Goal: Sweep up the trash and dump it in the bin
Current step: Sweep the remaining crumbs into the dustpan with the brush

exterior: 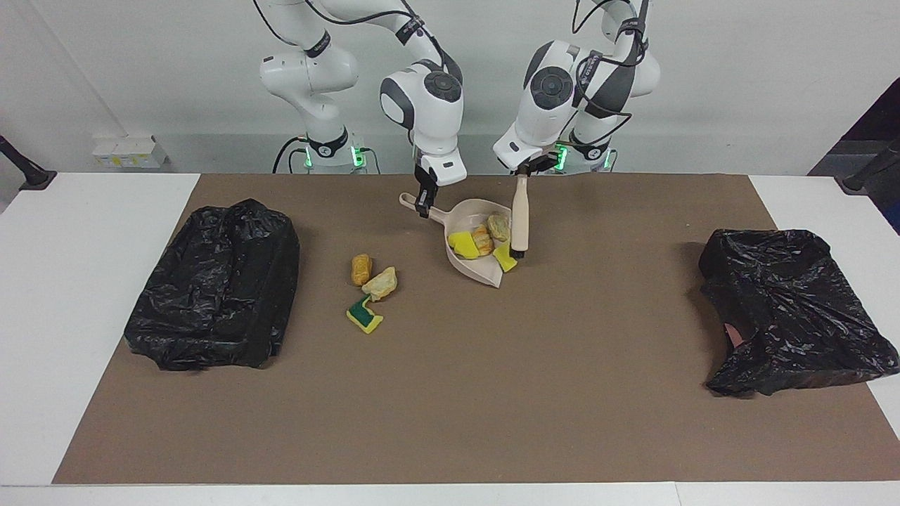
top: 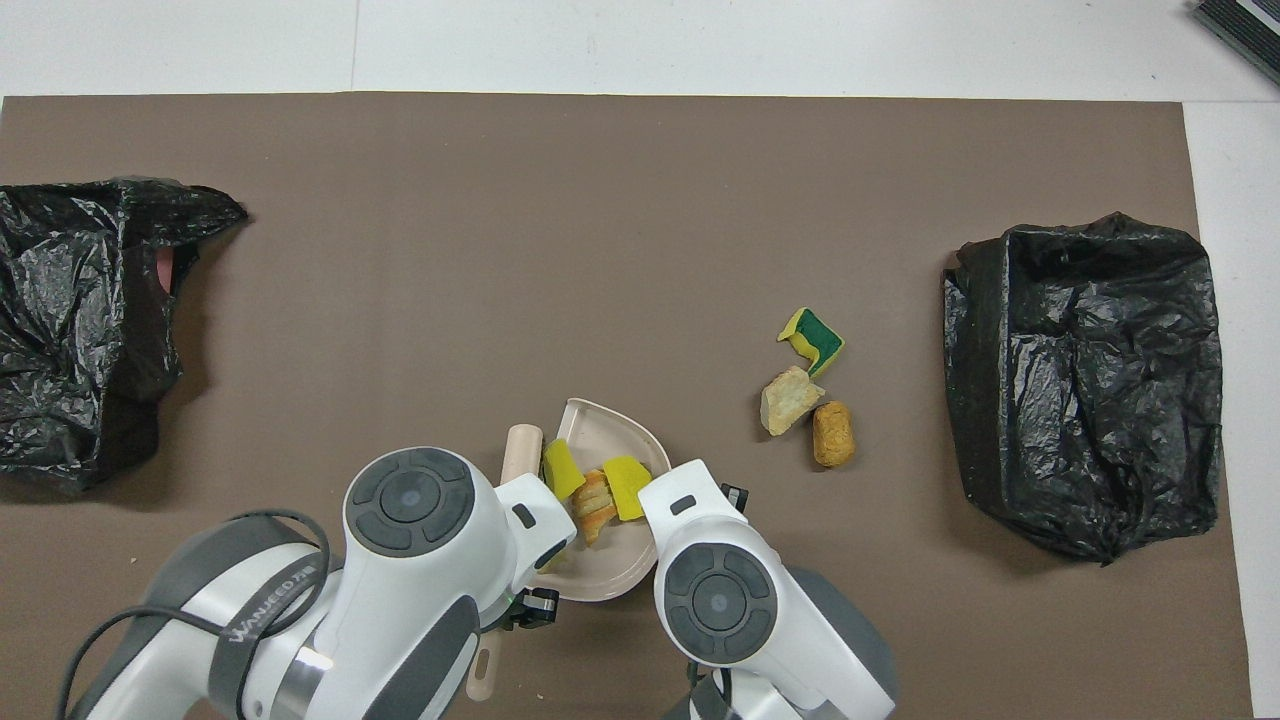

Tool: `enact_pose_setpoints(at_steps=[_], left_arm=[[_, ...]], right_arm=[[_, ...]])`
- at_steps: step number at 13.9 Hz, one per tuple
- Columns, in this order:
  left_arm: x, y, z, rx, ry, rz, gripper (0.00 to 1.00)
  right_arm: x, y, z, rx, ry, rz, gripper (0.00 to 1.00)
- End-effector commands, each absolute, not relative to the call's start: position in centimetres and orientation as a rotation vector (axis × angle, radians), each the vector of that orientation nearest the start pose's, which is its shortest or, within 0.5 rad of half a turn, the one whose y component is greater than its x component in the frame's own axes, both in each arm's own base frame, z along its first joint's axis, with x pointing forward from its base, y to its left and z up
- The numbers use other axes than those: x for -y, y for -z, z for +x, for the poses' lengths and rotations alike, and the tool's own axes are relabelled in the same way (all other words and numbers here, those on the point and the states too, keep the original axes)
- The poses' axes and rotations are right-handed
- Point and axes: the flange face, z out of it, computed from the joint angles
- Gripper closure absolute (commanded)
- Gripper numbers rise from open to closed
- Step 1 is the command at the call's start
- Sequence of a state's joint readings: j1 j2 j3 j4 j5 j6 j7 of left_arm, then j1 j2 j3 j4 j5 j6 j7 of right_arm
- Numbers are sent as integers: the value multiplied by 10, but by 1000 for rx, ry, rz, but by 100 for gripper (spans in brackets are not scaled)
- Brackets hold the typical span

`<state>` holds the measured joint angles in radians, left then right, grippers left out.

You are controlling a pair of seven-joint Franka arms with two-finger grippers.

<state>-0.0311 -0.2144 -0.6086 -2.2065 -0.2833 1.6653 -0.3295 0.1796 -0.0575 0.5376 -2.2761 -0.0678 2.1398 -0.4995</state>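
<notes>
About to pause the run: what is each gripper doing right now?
Left gripper: shut on the brush.
Right gripper: shut on the dustpan handle.

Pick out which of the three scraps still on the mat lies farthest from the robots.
The green-and-yellow sponge piece. It lies farther from the robots than the tan chunk and the orange-brown lump.

Both arms are glossy white with rounded, bulbous joint housings. Dark grey circular caps cover the joints, each with a ring of segments around a small centre disc. Grey bands wrap the links, and one carries white lettering. Thin black cables loop along the upper links. Green lights glow at both bases. The gripper fingers are black below white wrist blocks.
</notes>
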Motion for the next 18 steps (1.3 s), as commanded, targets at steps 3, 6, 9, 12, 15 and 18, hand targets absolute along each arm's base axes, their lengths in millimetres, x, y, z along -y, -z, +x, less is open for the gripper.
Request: enact_pose_setpoints(at_steps=[3, 6, 9, 12, 15, 18], left_arm=[[284, -452, 344, -244, -557, -3067, 100], [264, -460, 348, -103, -481, -3045, 100], [256, -453, 344, -30, -392, -3021, 100], [250, -444, 338, 58, -234, -3046, 100], [252, -423, 351, 24, -275, -3063, 100], [260, -390, 367, -43, -324, -3096, 100]], right_arm=[[-319, -375, 381, 1900, -138, -2619, 100], [-308, -389, 387, 1919, -108, -2619, 100], [-281, -409, 403, 1892, -68, -2634, 100], [-273, -414, 409, 1898, -72, -2604, 100], [-265, -409, 408, 2036, -140, -2469, 100], [-262, -396, 409, 2040, -202, -2463, 100]])
